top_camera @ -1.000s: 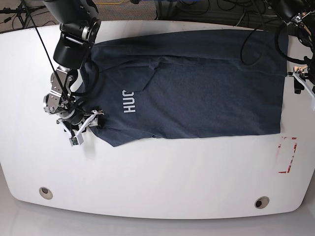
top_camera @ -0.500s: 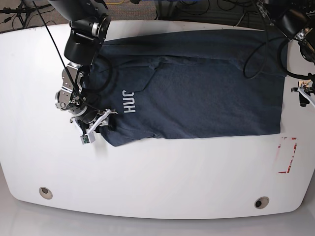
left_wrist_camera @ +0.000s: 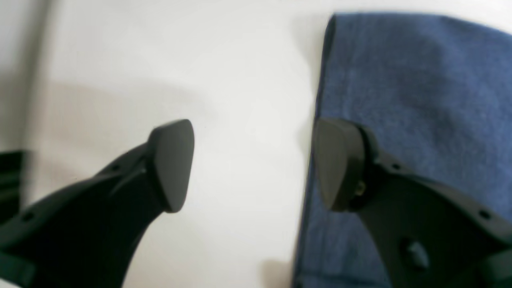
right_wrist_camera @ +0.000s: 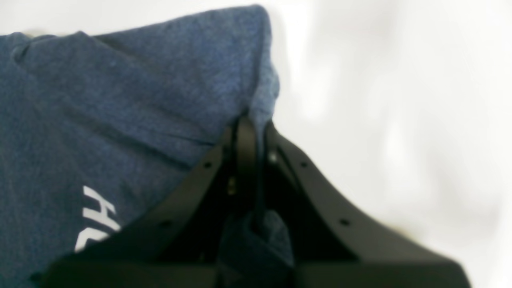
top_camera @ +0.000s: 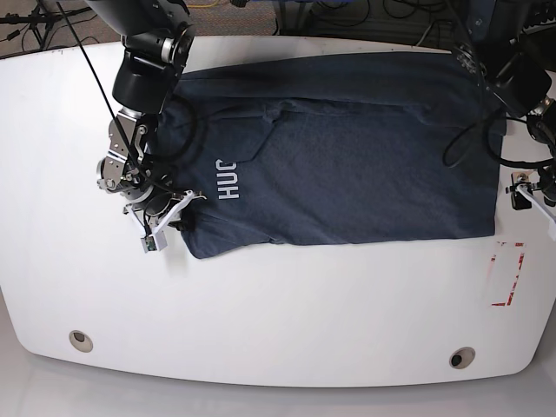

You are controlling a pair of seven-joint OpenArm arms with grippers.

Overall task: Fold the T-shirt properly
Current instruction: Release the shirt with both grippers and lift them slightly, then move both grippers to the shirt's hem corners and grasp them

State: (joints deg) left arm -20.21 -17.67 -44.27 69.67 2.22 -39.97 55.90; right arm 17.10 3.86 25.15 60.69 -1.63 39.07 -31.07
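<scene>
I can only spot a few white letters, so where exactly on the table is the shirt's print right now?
In the base view the white lettering sits on the shirt's left part, close to the right gripper pinching its lower-left corner.

Heathered matt cotton T-shirt (top_camera: 347,156), smooth glossy white table (top_camera: 261,304), matt black plastic left claw (left_wrist_camera: 252,164)

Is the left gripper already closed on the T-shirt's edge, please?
No, the left gripper is open, one finger above bare table, the other above the T-shirt.
</scene>
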